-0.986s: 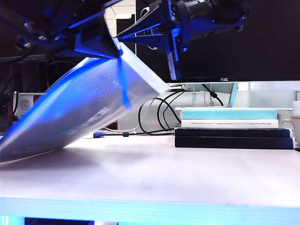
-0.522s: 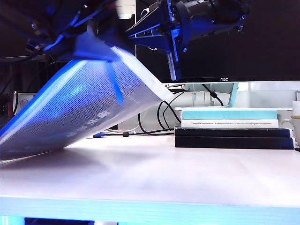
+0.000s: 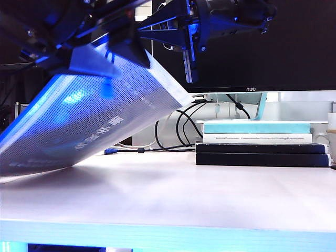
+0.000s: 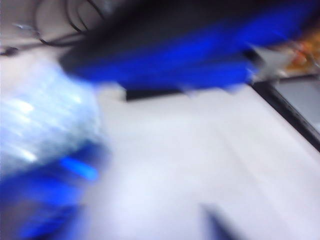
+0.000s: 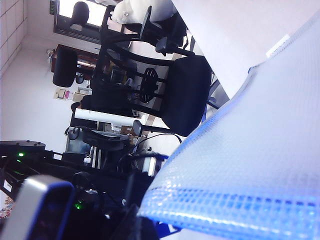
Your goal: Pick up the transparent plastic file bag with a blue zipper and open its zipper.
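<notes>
The transparent plastic file bag (image 3: 94, 121) hangs tilted above the table, its low end at the left near the tabletop. The blue zipper (image 3: 37, 105) runs along its raised edge, and the blue cord pull (image 3: 107, 88) dangles just below my left gripper (image 3: 105, 55). That gripper stands open over the bag's top edge; its wrist view is blurred, with bare table between the fingers (image 4: 145, 220). My right gripper (image 3: 152, 29) is shut on the bag's upper right edge. The right wrist view shows the mesh bag (image 5: 250, 160) and its blue edge (image 5: 225, 210) at the jaws.
A stack of books (image 3: 257, 142) lies at the right rear of the table. A dark monitor (image 3: 262, 52) stands behind it, with black cables (image 3: 173, 126) looping down beside it. The table's front edge (image 3: 168, 231) is near the camera.
My left gripper stayed nearly in place over the bag's upper edge, and its jaws opened. The right gripper kept its hold in place.
</notes>
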Robot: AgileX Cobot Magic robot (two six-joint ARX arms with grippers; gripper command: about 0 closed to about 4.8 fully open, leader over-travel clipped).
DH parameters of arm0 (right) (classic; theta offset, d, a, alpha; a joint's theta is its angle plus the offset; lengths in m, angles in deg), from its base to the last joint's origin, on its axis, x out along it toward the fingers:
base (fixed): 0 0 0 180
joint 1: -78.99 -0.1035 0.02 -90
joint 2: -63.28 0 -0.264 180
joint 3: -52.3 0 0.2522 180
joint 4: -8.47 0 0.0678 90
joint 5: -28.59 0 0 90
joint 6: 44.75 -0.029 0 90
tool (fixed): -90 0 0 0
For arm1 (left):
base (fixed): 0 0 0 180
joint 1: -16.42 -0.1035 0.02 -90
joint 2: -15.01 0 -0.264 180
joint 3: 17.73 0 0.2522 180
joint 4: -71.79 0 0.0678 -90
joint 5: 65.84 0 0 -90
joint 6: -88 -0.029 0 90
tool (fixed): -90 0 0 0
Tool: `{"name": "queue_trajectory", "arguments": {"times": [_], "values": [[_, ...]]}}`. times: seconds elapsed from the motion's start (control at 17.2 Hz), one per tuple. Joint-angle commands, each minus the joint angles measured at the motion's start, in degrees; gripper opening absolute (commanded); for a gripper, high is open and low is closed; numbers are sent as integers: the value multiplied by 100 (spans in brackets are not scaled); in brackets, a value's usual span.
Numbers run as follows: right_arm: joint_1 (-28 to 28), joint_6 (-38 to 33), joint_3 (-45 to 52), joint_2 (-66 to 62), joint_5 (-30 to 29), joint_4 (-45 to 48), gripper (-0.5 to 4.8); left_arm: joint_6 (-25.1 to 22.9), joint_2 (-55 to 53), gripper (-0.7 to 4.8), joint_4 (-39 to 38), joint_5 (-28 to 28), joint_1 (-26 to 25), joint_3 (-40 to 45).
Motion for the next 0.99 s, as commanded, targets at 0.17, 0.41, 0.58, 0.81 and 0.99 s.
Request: {"name": "queue_trajectory", "arguments": {"times": [0.17,0.41,0.58,0.81,0.99], "values": [[282,44,-22,44,11,175,-9,-177,424,447,-636,1303,1209,-42],[380,37,-22,46,-114,153,-9,-295,382,447,-785,2072,1550,-39],[361,-4,-22,46,-249,157,-9,-278,363,447,-691,2017,1021,-37],[358,-72,-22,109,-361,168,-9,-267,352,447,-85,887,280,-37],[361,-92,-22,125,-374,168,-9,-264,177,447,306,479,-42,-37]]}}
